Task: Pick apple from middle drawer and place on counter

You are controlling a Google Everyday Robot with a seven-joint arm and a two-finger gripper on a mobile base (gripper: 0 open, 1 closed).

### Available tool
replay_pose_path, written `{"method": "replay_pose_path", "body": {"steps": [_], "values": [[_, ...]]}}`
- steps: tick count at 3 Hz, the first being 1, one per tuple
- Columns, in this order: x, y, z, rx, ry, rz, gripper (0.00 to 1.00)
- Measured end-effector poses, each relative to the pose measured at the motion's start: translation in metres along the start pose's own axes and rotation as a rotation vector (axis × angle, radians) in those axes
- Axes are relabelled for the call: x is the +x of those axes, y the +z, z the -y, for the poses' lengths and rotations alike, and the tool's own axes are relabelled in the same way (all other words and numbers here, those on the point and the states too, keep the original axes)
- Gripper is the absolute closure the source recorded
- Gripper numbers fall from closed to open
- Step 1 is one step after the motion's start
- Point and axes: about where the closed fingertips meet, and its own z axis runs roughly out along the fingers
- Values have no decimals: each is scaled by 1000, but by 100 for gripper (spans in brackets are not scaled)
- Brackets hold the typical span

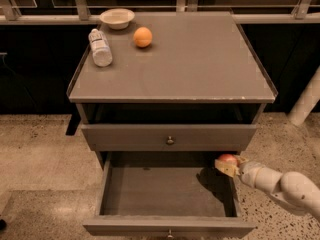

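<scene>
Wide grey-brown middle drawer [160,191]: I see it standing open.
Pincer [227,165]: clamped shut on the small red apple [228,158], held above the drawer's right rear corner.
Broad grey-brown tabletop [200,64]: higher than the apple.
Far left corner: round orange fruit [143,36], clear plastic bottle [100,47] lying down, pale shallow bowl [117,18].

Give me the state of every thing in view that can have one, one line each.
gripper: shut on the apple, above the middle drawer's right rear corner
apple: held, lifted off the drawer floor
middle drawer: pulled open, floor bare
upper drawer: partly open
bottle: lying on its side on the counter
bowl: upright on the counter
orange fruit: resting on the counter
</scene>
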Motion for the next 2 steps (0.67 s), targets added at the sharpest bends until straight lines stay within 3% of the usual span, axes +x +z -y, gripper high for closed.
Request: {"method": "replay_pose_path", "body": {"steps": [1,2], "values": [[-31,-33,7,-114,35,68,100],[-31,-33,7,-114,35,68,100]]}}
